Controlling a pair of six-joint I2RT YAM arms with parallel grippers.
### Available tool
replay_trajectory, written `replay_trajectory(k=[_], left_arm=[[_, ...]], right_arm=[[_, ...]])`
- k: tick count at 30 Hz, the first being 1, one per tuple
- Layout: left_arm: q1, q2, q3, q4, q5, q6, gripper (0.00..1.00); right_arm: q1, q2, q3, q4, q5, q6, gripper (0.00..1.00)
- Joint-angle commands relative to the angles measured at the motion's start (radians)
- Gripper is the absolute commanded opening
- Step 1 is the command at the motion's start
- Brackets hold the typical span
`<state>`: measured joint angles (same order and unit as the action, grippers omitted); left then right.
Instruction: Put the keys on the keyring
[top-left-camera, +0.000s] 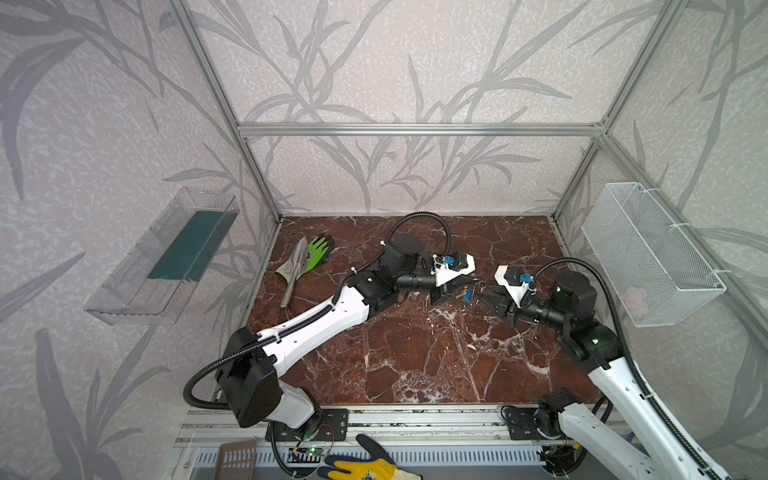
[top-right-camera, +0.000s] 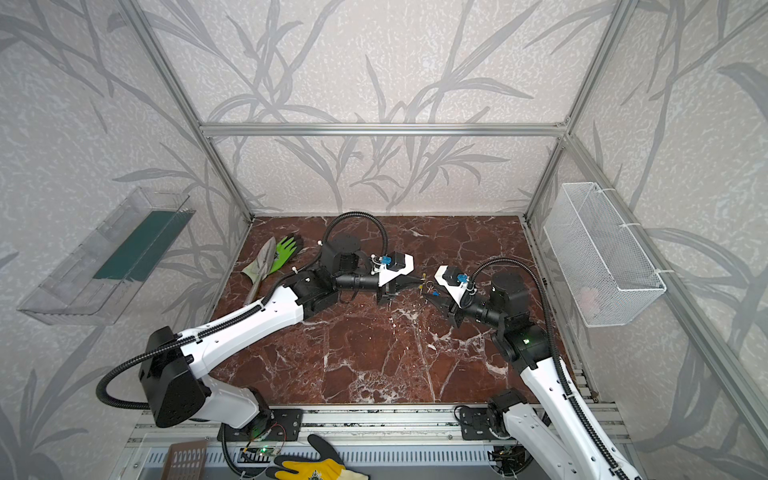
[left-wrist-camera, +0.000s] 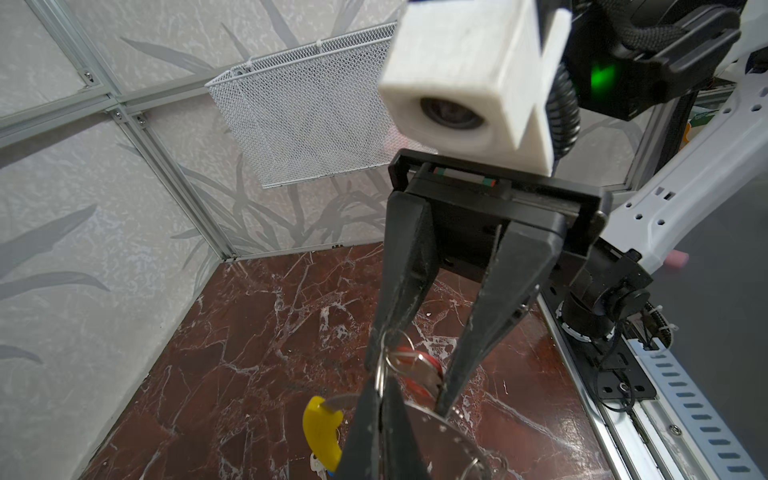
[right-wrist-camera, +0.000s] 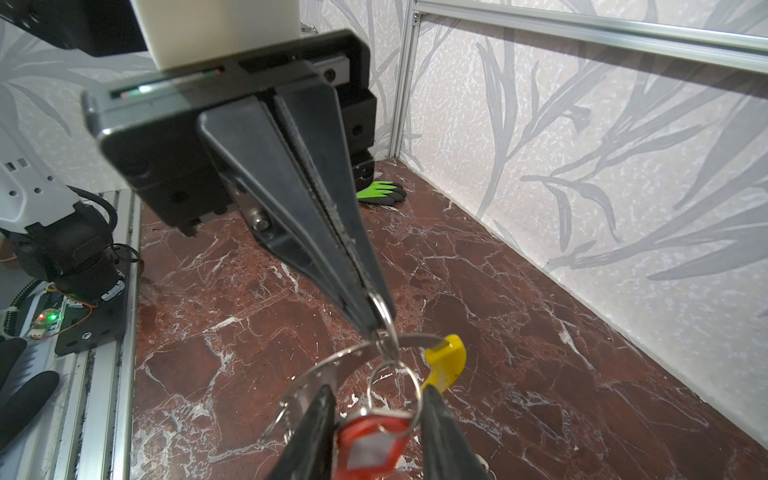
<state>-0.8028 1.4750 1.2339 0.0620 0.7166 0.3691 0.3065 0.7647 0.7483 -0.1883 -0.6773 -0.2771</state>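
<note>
Well to the right of the green glove (top-left-camera: 320, 249), above the marble table (top-left-camera: 415, 365), the 2 arms meet tip to tip. The left arm starts from a base nearer the camera than the glove. Its 1 long white link slants toward the back, then the wrist bends so that the left gripper (right-wrist-camera: 372, 320) points level, away from the glove. The right arm rises from a base much farther from the glove, folds at the elbow, and aims the right gripper (left-wrist-camera: 409, 384) back toward the glove.

The left gripper is clenched, its 2 fingers pressed flat together on the band of the keyring (right-wrist-camera: 332, 365), close to the yellow arc (right-wrist-camera: 446, 361). A small split ring (right-wrist-camera: 385, 309) sits at its fingertips. The keyring is off the table, in the air between both grippers.

The right gripper's fingers stand partly apart and grasp the red key (right-wrist-camera: 370, 440) by the 2 sides of its tag, with that key's own ring reaching close to the hoop. In both top views the blue key (top-left-camera: 467, 296) dangles just under the spot where the grippers meet.
</note>
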Motion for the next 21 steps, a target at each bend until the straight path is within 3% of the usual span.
replay_trajectory(k=[1,6,10,12,15,21], left_arm=[[0.000,-0.038,-0.008,0.062,-0.022,-0.015,0.00],[0.000,-0.041,-0.011,0.075,-0.029,-0.018,0.00],[0.000,-0.043,-0.011,0.070,-0.037,-0.012,0.00],[0.000,-0.044,-0.011,0.064,-0.036,-0.010,0.00],[0.001,-0.043,-0.011,0.071,-0.028,-0.016,0.00],[0.001,-0.038,-0.029,0.136,0.048,-0.040,0.00]], right_arm=[[-0.003,0.005,-0.003,0.034,0.017,0.028,0.37],[-0.003,0.011,0.001,0.034,0.068,0.038,0.36],[-0.003,0.011,0.003,0.026,0.096,0.022,0.25],[-0.003,0.007,0.004,0.029,0.095,0.013,0.13],[-0.003,0.009,0.008,0.009,0.064,-0.020,0.03],[-0.003,0.041,0.039,-0.081,-0.027,-0.098,0.00]])
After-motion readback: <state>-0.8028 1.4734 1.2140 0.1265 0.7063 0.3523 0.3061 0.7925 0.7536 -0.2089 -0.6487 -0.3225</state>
